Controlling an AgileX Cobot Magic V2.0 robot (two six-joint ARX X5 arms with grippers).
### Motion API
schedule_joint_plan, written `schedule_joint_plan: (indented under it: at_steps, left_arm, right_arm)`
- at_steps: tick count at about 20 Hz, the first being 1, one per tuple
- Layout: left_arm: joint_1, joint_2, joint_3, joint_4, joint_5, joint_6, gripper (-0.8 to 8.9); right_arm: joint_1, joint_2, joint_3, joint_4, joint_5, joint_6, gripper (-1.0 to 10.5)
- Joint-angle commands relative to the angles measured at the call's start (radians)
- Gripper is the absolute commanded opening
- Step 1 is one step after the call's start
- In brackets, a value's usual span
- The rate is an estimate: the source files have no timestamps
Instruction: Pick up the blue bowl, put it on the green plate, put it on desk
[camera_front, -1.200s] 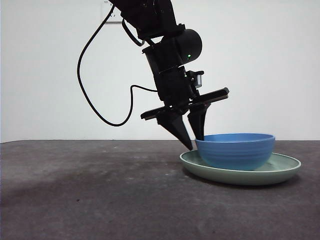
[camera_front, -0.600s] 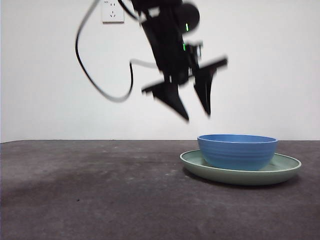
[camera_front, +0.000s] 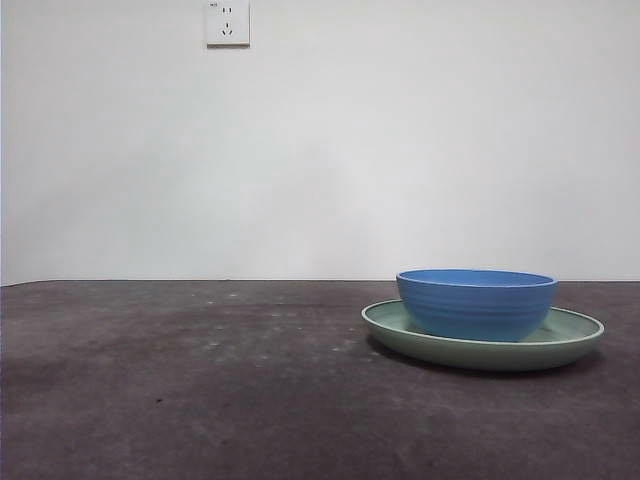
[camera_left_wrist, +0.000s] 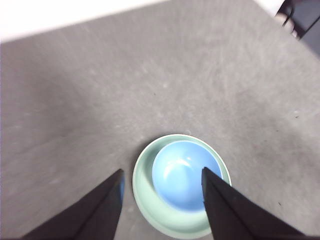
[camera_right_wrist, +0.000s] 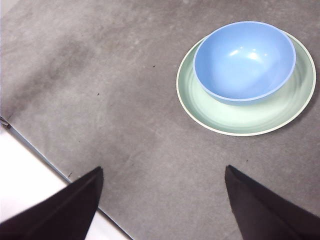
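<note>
Glossy, faintly ridged round blue bowl (camera_front: 476, 303) sits upright in shallow sage-green plate (camera_front: 560, 340) on matte, mottled desk (camera_front: 200, 380); left gripper (camera_left_wrist: 161, 186) and right gripper (camera_right_wrist: 162, 186) spread, empty.

From my seat I see a plain white wall (camera_front: 400, 150) filling the back of the front view, evenly lit, with no shadow on it. A white power socket (camera_front: 227, 22) sits high on that wall, near the top edge. Out past the left fingertips, a pale strip (camera_left_wrist: 60, 15) borders the dark surface, and at one far corner something black (camera_left_wrist: 305, 15) stands, too cropped to identify. Beside one right finger, a white floor area (camera_right_wrist: 25, 175) lies beyond the table edge.
</note>
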Motion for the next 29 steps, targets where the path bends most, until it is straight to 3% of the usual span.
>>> schedule_joint_plan:
  at_steps: [1,10,17,21,29]
  left_arm:
    - [0.007,-0.071,-0.027,-0.022,-0.001,0.042,2.54]
    - [0.024,-0.566,-0.656,0.142,0.022,0.074,2.53]
    - [0.024,-0.745,-1.058,0.278,0.278,0.074,2.52]
    - [0.024,-0.744,-1.142,0.329,0.349,0.075,2.50]
    - [0.023,-0.744,-1.146,0.364,0.351,0.073,2.49]
  right_arm:
    - [0.004,0.004,0.019,0.009,0.000,0.010,3.9]
    - [0.004,0.004,0.019,0.009,-0.001,0.010,3.9]
    - [0.004,0.004,0.019,0.009,-0.001,0.010,3.9]
    - [0.004,0.004,0.019,0.008,-0.001,0.011,3.9]
    - [0.004,0.005,0.019,0.008,-0.001,0.012,3.9]
